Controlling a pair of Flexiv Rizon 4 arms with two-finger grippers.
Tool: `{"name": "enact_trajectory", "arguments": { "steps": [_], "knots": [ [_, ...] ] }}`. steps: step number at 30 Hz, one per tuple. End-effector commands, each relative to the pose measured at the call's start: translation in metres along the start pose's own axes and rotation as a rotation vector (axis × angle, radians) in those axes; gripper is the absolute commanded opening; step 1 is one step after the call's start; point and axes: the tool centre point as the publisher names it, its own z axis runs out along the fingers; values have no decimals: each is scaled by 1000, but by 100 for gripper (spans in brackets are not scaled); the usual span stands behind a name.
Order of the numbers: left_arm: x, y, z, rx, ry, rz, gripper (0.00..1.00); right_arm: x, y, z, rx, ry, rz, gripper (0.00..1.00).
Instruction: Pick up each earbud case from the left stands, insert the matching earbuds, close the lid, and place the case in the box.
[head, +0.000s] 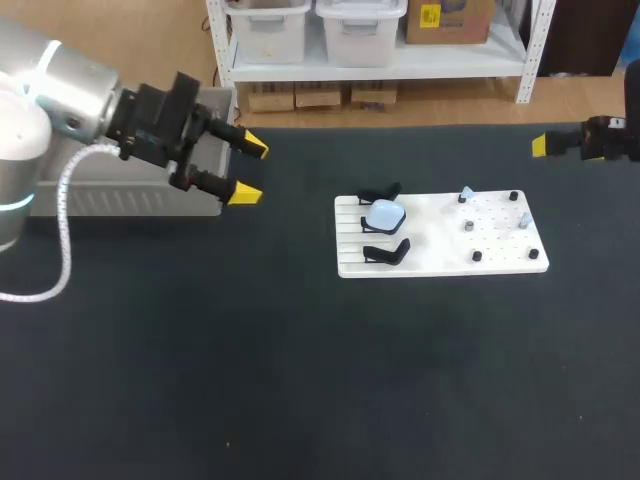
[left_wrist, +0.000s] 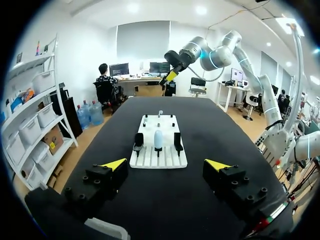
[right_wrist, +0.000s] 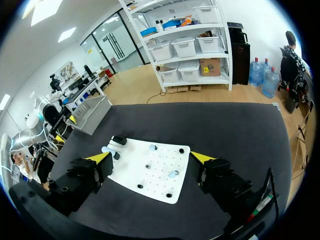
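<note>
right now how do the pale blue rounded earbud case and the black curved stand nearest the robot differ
The earbud case is pale and rounded; the black stand is a dark, low cradle. The case sits mid-row; the black stand holds nothing. Both are on the white board's slotted end.

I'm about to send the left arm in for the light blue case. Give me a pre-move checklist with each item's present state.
1. Left gripper open and empty: ok.
2. Right gripper open, empty, clear of the board: ok.
3. Light blue case on the middle stand, nothing over it: ok.
4. Case lid open or shut: cannot tell.
5. Small pieces on the pegs are the matching earbuds: cannot tell.
6. Grey box has room inside: cannot tell.
</note>
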Motion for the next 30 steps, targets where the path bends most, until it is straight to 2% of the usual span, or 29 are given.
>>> {"name": "enact_trajectory", "arguments": {
  "steps": [1, 21, 30],
  "knots": [
    [4, 13, 20, 23, 4, -7, 100, 0, 0, 0, -1, 0, 0, 100],
    [-2, 9, 83, 60, -56, 0, 100, 0, 0, 0, -1, 0, 0, 100],
    [2, 4, 110, 54, -86, -19, 100, 0, 0, 0, -1, 0, 0, 100]
  ]
}}
